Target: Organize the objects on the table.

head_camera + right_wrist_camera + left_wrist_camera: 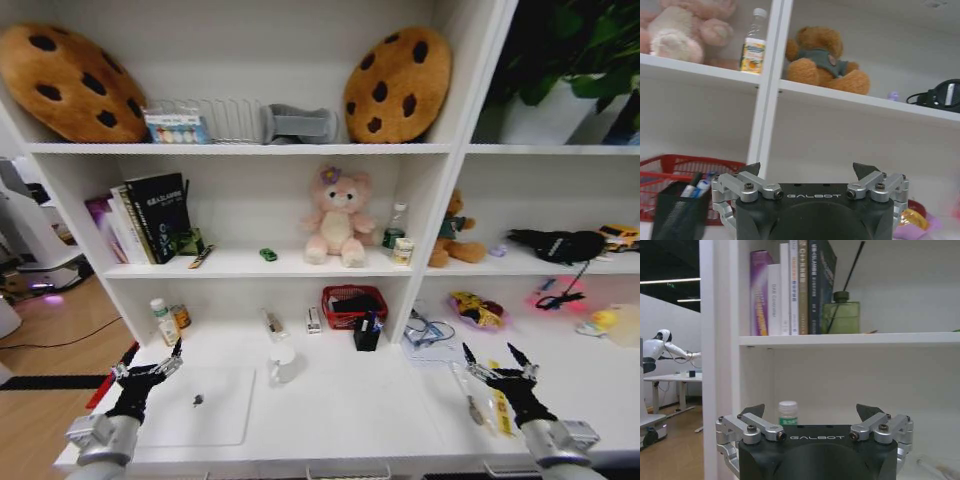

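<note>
A closed silver laptop (200, 405) lies flat on the long white table (350, 410), just right of my left gripper (148, 362), which hovers open over the table's left end. The same gripper (811, 412) faces the shelving with nothing between its fingers. A tiny green toy car (268, 254) sits on the middle shelf. My right gripper (492, 358) is open above the table's right part, beside a thin pen-like stick (470, 395) and a yellow strip (498, 408). Well to the left of the right gripper (807, 169), a black mesh holder (677, 210) keeps blue-capped pens (697, 187).
A red basket (353, 305), the black holder (367, 332), a clear bottle (282, 358) and small pill bottles (162, 322) stand at the table's back. Books (790, 287), a pink plush (337, 218) and a brown bear (825, 60) fill the shelves. Upright shelf dividers (767, 85) rise ahead.
</note>
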You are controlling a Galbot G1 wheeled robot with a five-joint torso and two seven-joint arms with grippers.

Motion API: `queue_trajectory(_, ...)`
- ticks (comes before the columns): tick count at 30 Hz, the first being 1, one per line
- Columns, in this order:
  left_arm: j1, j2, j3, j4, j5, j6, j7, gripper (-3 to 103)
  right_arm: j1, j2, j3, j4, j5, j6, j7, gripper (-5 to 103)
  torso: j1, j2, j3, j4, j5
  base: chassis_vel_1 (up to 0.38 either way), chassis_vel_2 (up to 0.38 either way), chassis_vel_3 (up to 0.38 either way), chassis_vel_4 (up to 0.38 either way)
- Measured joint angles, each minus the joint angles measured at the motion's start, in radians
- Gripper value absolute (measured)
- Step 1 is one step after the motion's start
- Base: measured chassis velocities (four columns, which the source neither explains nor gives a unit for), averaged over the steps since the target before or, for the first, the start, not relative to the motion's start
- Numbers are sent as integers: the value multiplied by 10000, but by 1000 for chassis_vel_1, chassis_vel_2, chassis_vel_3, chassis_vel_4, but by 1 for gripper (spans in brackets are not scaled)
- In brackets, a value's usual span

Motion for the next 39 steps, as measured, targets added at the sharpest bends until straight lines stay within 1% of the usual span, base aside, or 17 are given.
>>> queue_trajectory(1,0,0,0,0,0,0,0,100,0,0,0,0,0,0,0,100,0,0,0,0,0,335,340,-347,-324)
queue_trajectory(2,-2,0,-1,4,0,1,-16,100,-1,-1,1,1,0,1,0,100,2,1,-1,2,-32,307,340,-347,-310)
queue_trajectory(4,1,0,-1,4,0,2,-12,100,-2,-1,2,2,0,2,1,100,-1,2,-2,2,-23,334,337,-339,-329)
queue_trajectory(5,0,0,-3,2,0,1,-12,100,-1,0,1,1,0,1,1,100,-2,2,-1,-1,6,334,333,-326,-329)
queue_trajectory(7,1,0,-1,3,0,1,-12,100,-1,0,0,0,0,0,0,100,1,0,1,2,-6,296,333,-268,-296)
queue_trajectory(9,-1,1,-3,6,0,1,-14,100,-5,0,2,4,-1,3,1,100,0,3,-3,-4,-36,236,168,-240,-181)
queue_trajectory(10,-1,1,-3,6,0,1,-14,100,-5,0,2,4,-1,3,1,100,0,3,-3,-4,-36,236,101,-211,-181)
queue_trajectory(11,0,1,-5,6,0,1,-14,100,-4,1,2,3,0,2,1,100,-3,3,-3,-1,-4,194,43,-107,-187)
queue_trajectory(12,0,1,-5,5,0,1,-14,100,-2,1,0,2,0,1,0,100,-1,2,-2,2,0,110,43,-107,-69)
queue_trajectory(13,1,0,-5,6,0,1,-17,100,2,1,0,3,-1,2,0,100,1,1,0,6,-22,7,76,-13,-69)
queue_trajectory(15,0,0,-3,6,0,1,-17,100,3,0,2,3,0,2,1,100,2,1,-1,5,-26,7,76,20,-42)
queue_trajectory(16,0,0,-2,5,1,1,-17,100,2,0,1,2,-1,2,1,100,1,1,0,4,-4,-65,2,53,18)
queue_trajectory(17,0,-1,-1,5,0,1,-16,100,1,0,1,-1,0,2,2,100,1,0,1,1,0,-92,-47,63,18)
queue_trajectory(21,0,-1,3,6,0,1,-12,100,-2,0,6,-1,0,2,4,100,1,1,0,-3,-16,-91,-78,72,42)
queue_trajectory(22,0,-1,3,5,0,1,-10,100,-2,0,6,-2,0,2,5,100,1,0,1,-2,-5,-49,-53,54,24)
queue_trajectory(26,0,-1,3,5,0,1,-10,100,-1,0,6,-1,0,3,5,100,0,1,-1,0,-17,0,0,0,0)
queue_trajectory(39,-1,-1,0,5,0,1,-10,100,1,0,4,0,0,4,4,100,3,-1,1,0,-11,57,-53,-74,65)
